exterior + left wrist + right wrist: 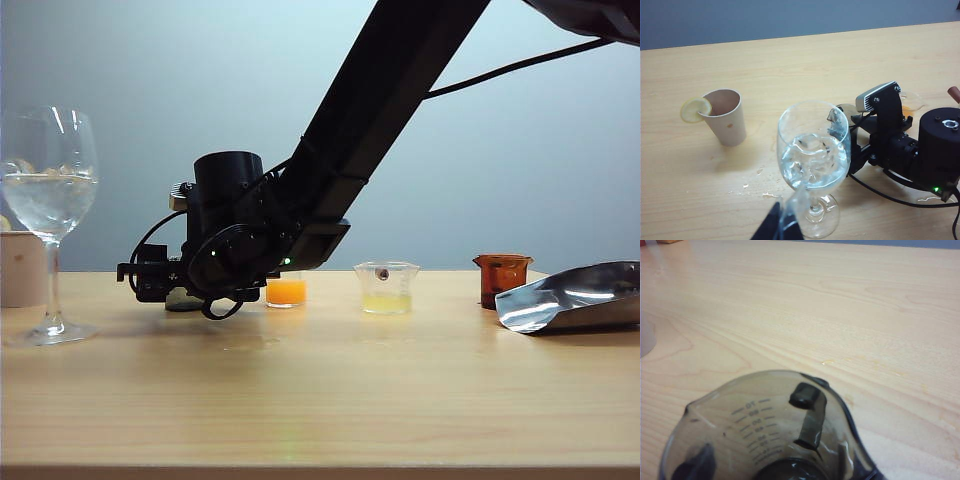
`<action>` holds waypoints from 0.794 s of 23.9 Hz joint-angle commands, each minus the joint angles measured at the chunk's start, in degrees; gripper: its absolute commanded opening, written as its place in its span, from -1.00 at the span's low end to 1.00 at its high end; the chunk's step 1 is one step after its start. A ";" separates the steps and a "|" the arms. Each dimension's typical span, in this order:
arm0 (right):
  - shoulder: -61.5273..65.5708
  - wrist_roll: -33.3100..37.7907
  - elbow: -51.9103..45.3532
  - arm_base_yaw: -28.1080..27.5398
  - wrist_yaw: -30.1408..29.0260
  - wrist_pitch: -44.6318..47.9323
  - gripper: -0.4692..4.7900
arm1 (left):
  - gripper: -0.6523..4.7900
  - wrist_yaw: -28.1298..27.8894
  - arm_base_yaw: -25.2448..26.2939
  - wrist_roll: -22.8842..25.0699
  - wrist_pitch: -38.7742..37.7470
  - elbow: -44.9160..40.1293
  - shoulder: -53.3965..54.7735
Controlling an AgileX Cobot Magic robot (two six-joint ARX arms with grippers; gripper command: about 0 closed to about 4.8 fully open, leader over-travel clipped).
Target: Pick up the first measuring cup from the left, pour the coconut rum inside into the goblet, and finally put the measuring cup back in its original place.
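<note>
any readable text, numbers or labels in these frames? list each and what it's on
"70": top graduation on the measuring cup wall, right wrist view, seen through the cup.
Lower graduations beneath it: probably "60", "50", "40"; too small and blurred to be sure.
Amber-brown cup, pale yellow cup, orange-liquid cup: no legible markings.
Paper cup, goblet, silver pouch: no text visible.

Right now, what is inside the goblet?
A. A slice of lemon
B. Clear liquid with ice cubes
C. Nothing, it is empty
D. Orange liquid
B: the goblet holds colourless liquid in its bowl, and the left wrist view shows ice pieces floating in it.
</note>
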 commanded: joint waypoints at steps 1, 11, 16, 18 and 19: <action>-0.61 0.26 0.22 0.26 -0.13 0.74 0.78 | -0.77 -0.13 0.11 0.00 0.39 0.28 -0.09; -2.60 1.27 0.15 0.24 -4.31 -5.16 0.93 | -0.77 -0.13 0.11 0.00 0.37 0.28 -0.07; -4.42 1.25 0.13 0.00 -7.02 -10.62 0.71 | -0.77 -0.13 0.11 0.00 0.39 0.28 -0.07; -4.94 1.25 0.13 -0.13 -8.96 -12.74 0.50 | -0.77 -0.13 0.11 0.00 0.39 0.28 -0.07; -5.14 1.25 0.13 -0.20 -9.55 -13.77 0.50 | -0.77 -0.13 0.11 0.00 0.37 0.28 -0.07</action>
